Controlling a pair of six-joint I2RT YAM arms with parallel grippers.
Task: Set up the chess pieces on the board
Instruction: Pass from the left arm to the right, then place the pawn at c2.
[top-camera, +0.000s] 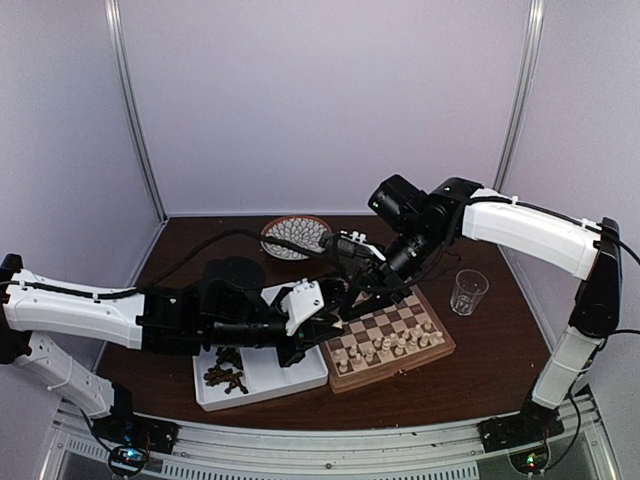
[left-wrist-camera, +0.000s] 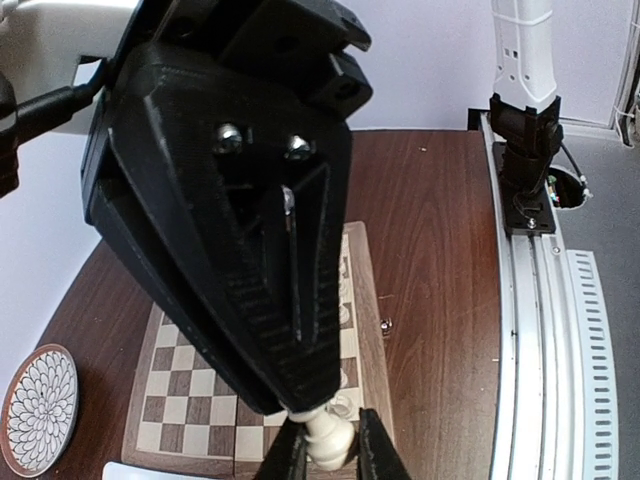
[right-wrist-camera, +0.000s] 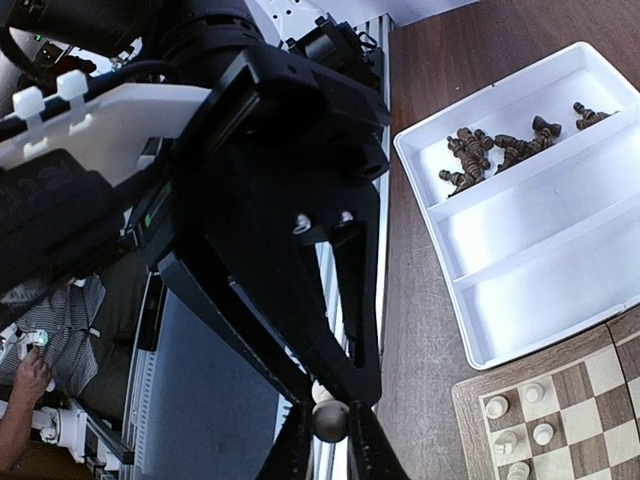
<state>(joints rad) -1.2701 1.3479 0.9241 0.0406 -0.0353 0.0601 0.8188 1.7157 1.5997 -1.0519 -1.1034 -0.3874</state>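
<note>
A: Above the far, tray-side corner of the board (top-camera: 405, 320), both pincers meet on one cream-white chess piece (left-wrist-camera: 328, 437). Left gripper (left-wrist-camera: 330, 452): jaws nearly closed, pinching the piece from both sides. Right gripper (right-wrist-camera: 328, 447): jaws just as narrow, fingers pressed against the rounded end of the same piece
B: Piece in the air or on a square?
A: In the air. It touches nothing but the two sets of fingers. The pincers point tip to tip, very close together
B: Edges, room?
A: Board sits just beside the white tray (top-camera: 285, 372), to its right; gap or contact cannot be told. The board's far ranks are bare squares. Bare brown table (top-camera: 490, 375) shows right of the board and in front of it. A clear cup (top-camera: 468, 292) stands near the board's far right corner, apart from it
B: Counts?
A: One board, one tray, one cup, one patterned plate (top-camera: 295, 237) at the back. White pieces on the board (right-wrist-camera: 495, 407): five show in the right wrist view; overhead shows more, on the near ranks, too small to count. Dark pieces (top-camera: 225, 376): one heap in the tray compartment farthest from the board, number not legible
</note>
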